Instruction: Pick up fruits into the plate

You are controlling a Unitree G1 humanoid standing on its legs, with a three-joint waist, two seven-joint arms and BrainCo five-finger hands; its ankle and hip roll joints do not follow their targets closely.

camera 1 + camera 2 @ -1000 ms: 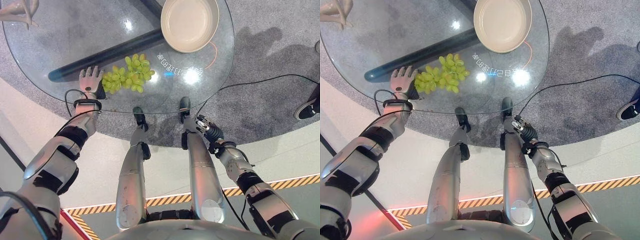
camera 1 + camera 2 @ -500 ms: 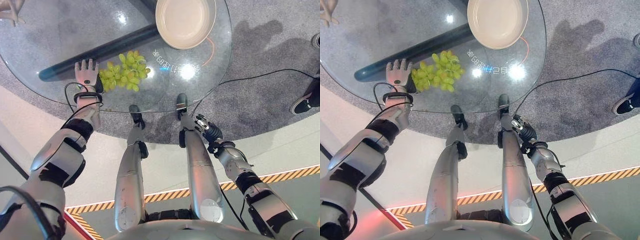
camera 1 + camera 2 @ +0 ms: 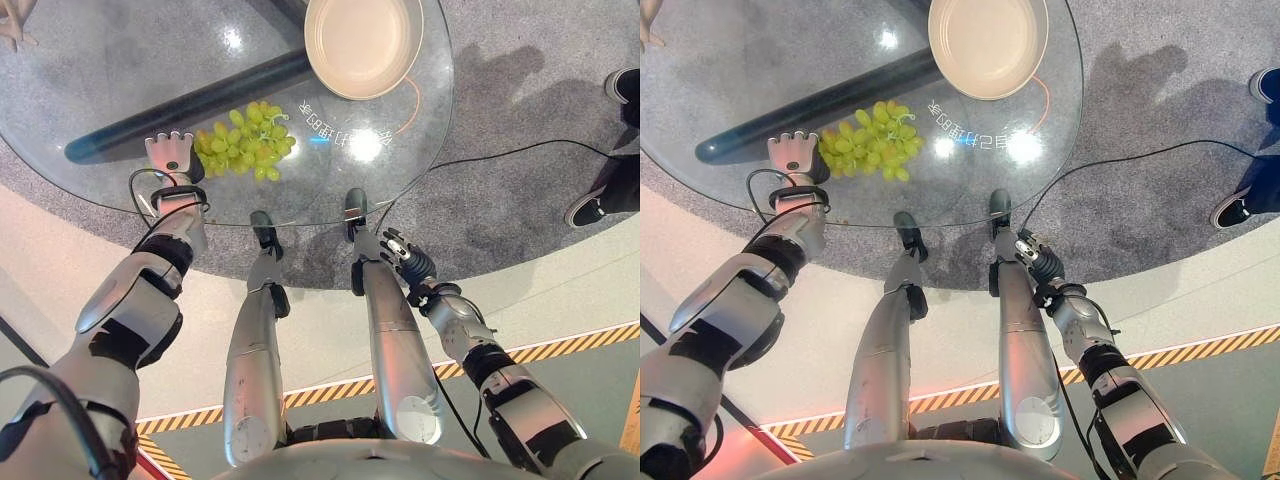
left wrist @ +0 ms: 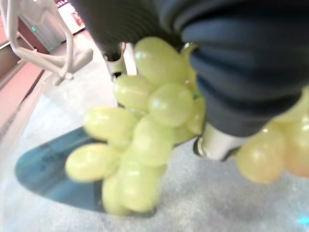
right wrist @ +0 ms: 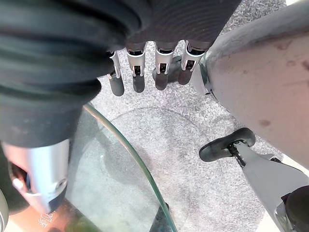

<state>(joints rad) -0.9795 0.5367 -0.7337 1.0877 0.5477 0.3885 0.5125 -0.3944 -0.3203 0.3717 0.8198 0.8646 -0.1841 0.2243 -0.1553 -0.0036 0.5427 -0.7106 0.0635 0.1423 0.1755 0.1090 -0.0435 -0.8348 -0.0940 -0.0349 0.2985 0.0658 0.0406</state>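
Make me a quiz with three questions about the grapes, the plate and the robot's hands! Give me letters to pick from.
1. Where do the grapes lie?
A. on the plate
B. on the glass table, beside the left hand
C. on the floor

2. What colour are the grapes?
A. green
B. purple
C. red

3. What does the plate hold?
A. grapes
B. a banana
C. nothing

Answers:
1 B: the bunch rests on the glass table right next to the left hand.
2 A: every grape looks light green.
3 C: the plate's inside is bare; the right hand hangs low, off the table, fingers relaxed.
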